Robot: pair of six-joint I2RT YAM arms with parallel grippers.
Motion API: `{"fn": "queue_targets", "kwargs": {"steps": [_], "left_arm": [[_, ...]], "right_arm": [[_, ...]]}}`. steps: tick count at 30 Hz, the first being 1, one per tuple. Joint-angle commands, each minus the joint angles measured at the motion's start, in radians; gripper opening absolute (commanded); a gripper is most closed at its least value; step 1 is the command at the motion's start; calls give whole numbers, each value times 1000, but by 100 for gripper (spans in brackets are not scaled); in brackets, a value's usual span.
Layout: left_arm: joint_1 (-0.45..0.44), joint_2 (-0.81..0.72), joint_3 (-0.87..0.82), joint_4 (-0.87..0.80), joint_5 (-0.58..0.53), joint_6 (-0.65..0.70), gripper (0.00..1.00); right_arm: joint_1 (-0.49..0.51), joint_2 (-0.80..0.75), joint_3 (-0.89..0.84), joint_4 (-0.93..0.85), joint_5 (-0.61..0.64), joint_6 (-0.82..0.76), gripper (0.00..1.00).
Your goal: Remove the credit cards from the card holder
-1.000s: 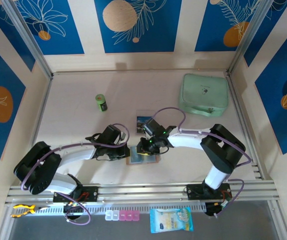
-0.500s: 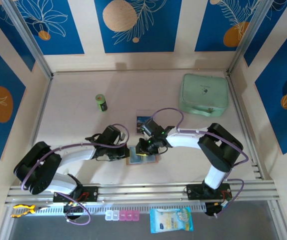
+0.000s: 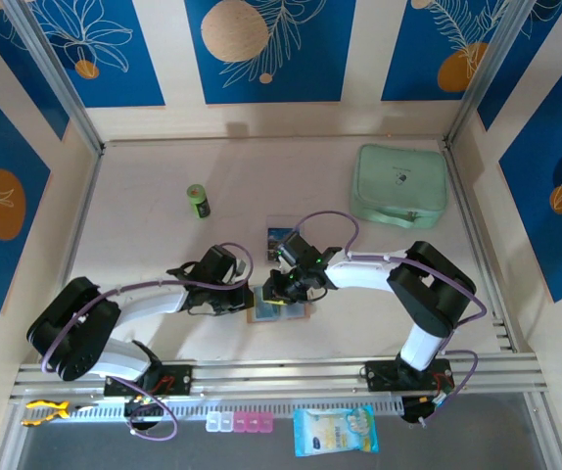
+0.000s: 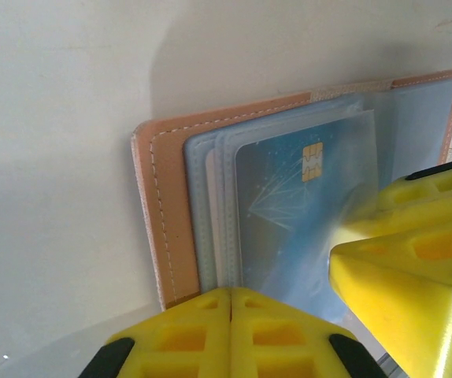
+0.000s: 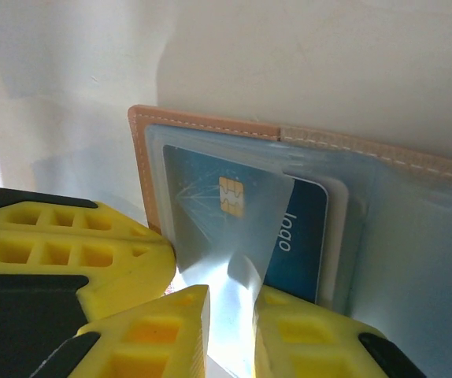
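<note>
Right fingers point(image 5: 163, 331) farther left, on card holder point(image 5: 210, 122) pocket edge

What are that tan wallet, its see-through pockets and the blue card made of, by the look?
The tan booklet wallet looks like matte leather or an imitation, given the stitched edge seam. Its grey-blue clear pockets seem to be thin glossy plastic film, with cards showing through. The blue chip card looks like stiff, smooth plastic.

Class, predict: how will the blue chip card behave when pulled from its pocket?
Probably stiff: the card lies flat while the clear pocket over it curls. Likely slippery, as its face looks smooth. Thin, so probably hard to pinch.
</note>
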Motion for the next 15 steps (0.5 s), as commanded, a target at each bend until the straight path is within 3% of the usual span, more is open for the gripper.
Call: {"fn": "queue_targets", "kwargs": {"steps": [1, 15], "left_arm": [[12, 6, -14, -4, 3, 6, 7], [12, 10, -20, 1, 8, 1, 7]], "right_arm": [[7, 7, -8, -27, -1, -8, 21], [15, -39, 11, -184, 136, -66, 21]]}}
